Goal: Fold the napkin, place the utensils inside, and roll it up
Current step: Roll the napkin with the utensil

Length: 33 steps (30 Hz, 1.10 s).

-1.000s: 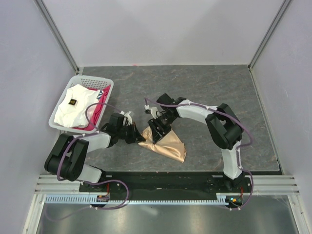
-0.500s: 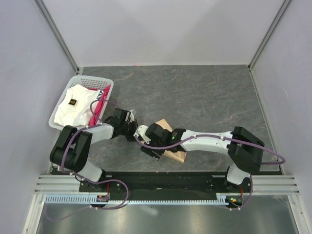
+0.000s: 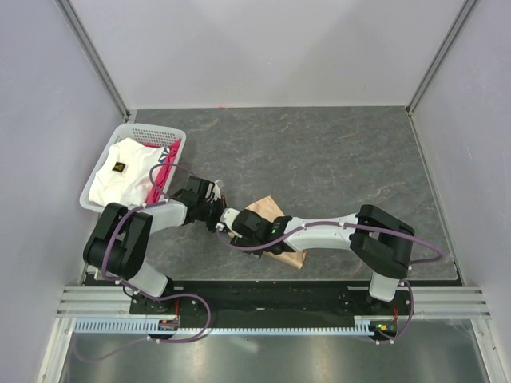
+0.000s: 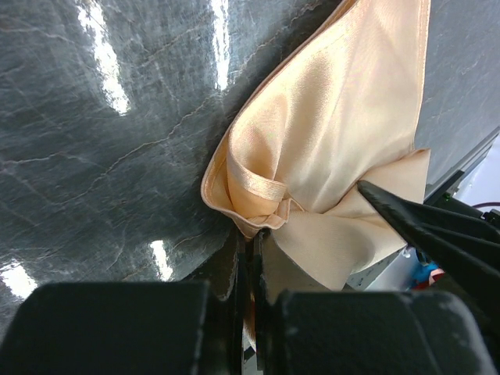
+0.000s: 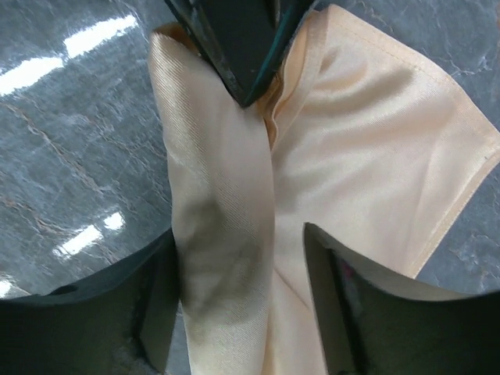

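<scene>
Pinched shut, the left claw [image 4: 250, 238] is seen gripping a bunched corner of the napkin [image 4: 336, 117], with a sliver of cloth caught between its jaws. The right claw [image 5: 238, 234] is open, its fingers [image 5: 158, 312] spread to either side of a rolled fold of the napkin. Whether the pads touch the cloth cannot be told. The two claws are pointed at each other, tips nearly meeting. The left claw's dark tip is seen at the top of the right wrist view, and one right finger is seen at the right of the left wrist view.

Beneath both claws the table [image 3: 319, 152] is spread, dark grey, veined and glossy with glare. A basket [image 3: 132, 129] of white mesh is set on it to the left of and beyond the left claw, near it but apart.

The napkin is laid partly folded on the table directly under the right claw and its wrist. From the left claw's tip it is fanned out away to the right, in overlapping layers with a hemmed edge showing.

Inside the basket a white cloth [image 3: 120, 175] with a dark mark is heaped. A pink-red cloth [image 3: 164, 171] is tucked along the wall nearest the left claw.
</scene>
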Each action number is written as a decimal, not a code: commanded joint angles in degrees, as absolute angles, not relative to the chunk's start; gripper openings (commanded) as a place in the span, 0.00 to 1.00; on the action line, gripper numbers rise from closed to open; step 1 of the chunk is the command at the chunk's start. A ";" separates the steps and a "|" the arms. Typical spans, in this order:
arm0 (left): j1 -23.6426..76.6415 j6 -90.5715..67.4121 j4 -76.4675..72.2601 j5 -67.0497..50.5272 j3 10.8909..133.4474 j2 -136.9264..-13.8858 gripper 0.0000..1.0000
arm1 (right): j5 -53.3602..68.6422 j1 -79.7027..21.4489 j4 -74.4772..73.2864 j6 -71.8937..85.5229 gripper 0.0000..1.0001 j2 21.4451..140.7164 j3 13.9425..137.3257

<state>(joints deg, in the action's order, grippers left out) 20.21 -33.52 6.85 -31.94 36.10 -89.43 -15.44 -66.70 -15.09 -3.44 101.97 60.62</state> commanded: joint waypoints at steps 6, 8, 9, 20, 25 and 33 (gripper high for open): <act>20.21 -31.82 8.62 -31.91 36.30 -89.21 0.03 | -1.10 -61.71 -17.40 -1.50 0.28 104.76 63.02; 20.21 -31.99 8.52 -30.86 36.56 -88.16 0.24 | 3.39 -59.42 -18.89 -0.70 0.22 105.20 63.19; 20.13 -32.17 8.61 -29.37 36.65 -87.55 0.30 | 5.17 -58.72 -19.42 -0.53 0.19 105.47 63.28; 17.49 -34.36 8.71 -19.26 33.40 -76.22 0.73 | 27.22 -50.72 -24.87 1.85 0.15 109.24 66.35; 17.58 -35.33 3.62 -18.63 28.14 -70.85 0.74 | 32.34 -48.96 -26.98 1.58 0.15 111.62 68.73; 17.58 -34.72 -7.10 -23.81 21.28 -63.11 0.75 | 41.21 -45.27 -30.32 1.14 0.15 117.50 73.03</act>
<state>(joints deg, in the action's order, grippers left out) 17.69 -34.30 1.48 -21.15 23.27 -65.45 35.66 -46.83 -26.15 1.74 113.47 71.22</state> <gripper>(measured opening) 0.749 0.226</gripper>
